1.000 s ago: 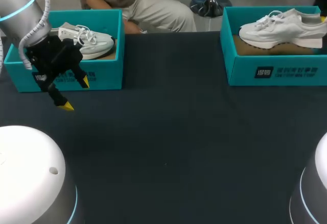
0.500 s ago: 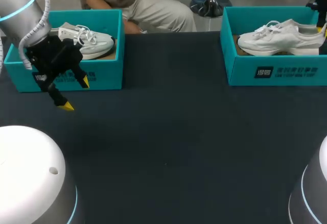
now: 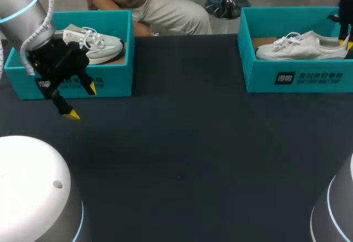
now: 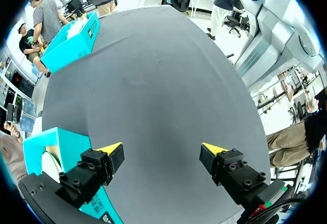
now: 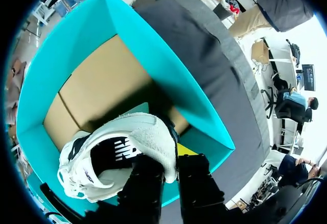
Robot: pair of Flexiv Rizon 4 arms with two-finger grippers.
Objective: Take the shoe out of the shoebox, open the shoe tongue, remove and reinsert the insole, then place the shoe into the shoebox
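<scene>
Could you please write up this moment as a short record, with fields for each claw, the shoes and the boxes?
left claw: open, empty, above the table in front of the left shoebox
right claw: shut on the heel of the white shoe
white shoe: inside the right shoebox, toe toward the table's middle
left shoebox: holds a second shoe, nothing touching it
stage: shoe in its box, not yet released

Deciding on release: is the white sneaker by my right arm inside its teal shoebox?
Inside: white sneaker is within the teal shoebox walls, heel clamped in the right gripper.
</scene>
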